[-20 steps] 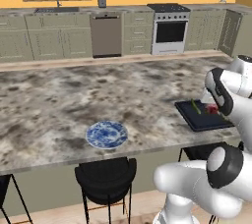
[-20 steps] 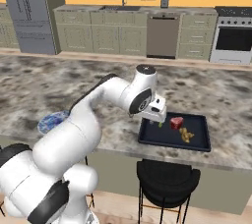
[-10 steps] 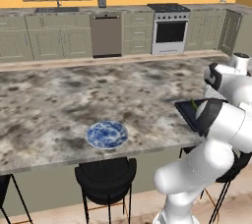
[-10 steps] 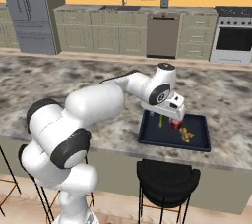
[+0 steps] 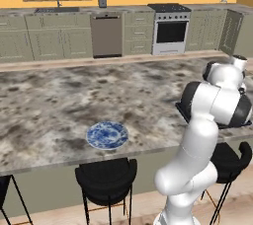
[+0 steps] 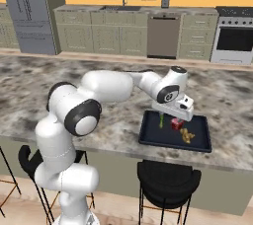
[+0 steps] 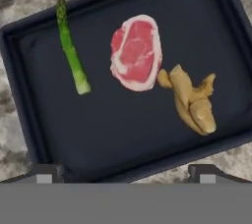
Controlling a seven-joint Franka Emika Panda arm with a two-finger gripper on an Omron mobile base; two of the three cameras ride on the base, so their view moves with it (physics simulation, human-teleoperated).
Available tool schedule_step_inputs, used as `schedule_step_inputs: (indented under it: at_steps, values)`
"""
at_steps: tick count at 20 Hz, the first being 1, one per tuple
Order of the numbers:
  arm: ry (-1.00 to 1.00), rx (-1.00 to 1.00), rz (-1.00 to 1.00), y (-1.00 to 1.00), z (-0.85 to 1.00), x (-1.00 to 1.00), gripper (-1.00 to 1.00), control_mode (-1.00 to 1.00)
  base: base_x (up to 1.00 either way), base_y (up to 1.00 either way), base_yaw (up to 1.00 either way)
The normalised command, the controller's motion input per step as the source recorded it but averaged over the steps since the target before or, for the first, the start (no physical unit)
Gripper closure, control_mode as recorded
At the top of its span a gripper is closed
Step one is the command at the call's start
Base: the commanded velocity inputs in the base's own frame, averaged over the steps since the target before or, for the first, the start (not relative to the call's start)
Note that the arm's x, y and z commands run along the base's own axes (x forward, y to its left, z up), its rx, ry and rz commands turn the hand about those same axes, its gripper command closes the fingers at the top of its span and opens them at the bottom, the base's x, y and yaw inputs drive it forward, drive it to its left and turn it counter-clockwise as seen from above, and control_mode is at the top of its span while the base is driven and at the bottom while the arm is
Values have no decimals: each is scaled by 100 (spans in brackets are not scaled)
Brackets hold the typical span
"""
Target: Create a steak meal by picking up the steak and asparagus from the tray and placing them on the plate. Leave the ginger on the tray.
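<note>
Kitchen: we see green-grey cabinets, a stove (image 5: 170,30) and a dishwasher (image 5: 106,34) along the far wall, under a yellow band.
Surface (image 5: 59,95): we see a long marbled island top, with black stools (image 5: 106,179) tucked along its near edge.
Arm: we see it reach out over the right end of the surface, its wrist bent down above the tray.
Tray (image 6: 153,135): we find it dark and rectangular, lying flat near the front edge of the surface, well apart from the plate.
Plate (image 5: 107,135): we see it blue and white, lying bare near the front edge of the surface.
Hand (image 7: 125,173): we see its two tips spread wide apart at the bottom of the hand view, holding nothing, poised over the tray's near rim.
Steak (image 7: 136,52): we see it red with a pale rim, lying in the middle of the tray, between the asparagus and the ginger.
Ginger (image 7: 192,100): we see it tan and knobbly, just beside the steak, one tip at its edge.
Asparagus (image 7: 71,51): we see a thin green stalk lying on the tray, apart from the steak on the side away from the ginger.
</note>
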Motion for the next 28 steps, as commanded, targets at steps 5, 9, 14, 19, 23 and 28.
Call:
schedule_step_inputs:
  at_steps: [5, 9, 14, 19, 23, 28]
  values:
    - [0, 2, 0, -5, -45, 48, -100, -100, 0, 0, 0]
    - [0, 4, 0, -19, -34, 46, -100, -100, 0, 0, 0]
    - [0, 4, 0, -23, -27, 41, -100, -100, 0, 0, 0]
    - [0, 1, 0, -10, -28, 40, -100, -100, 0, 0, 0]
    - [0, 0, 0, 1, -45, 14, -100, -100, 0, 0, 0]
    - [-1, -2, 0, 40, -34, -15, 100, -100, 0, 0, 0]
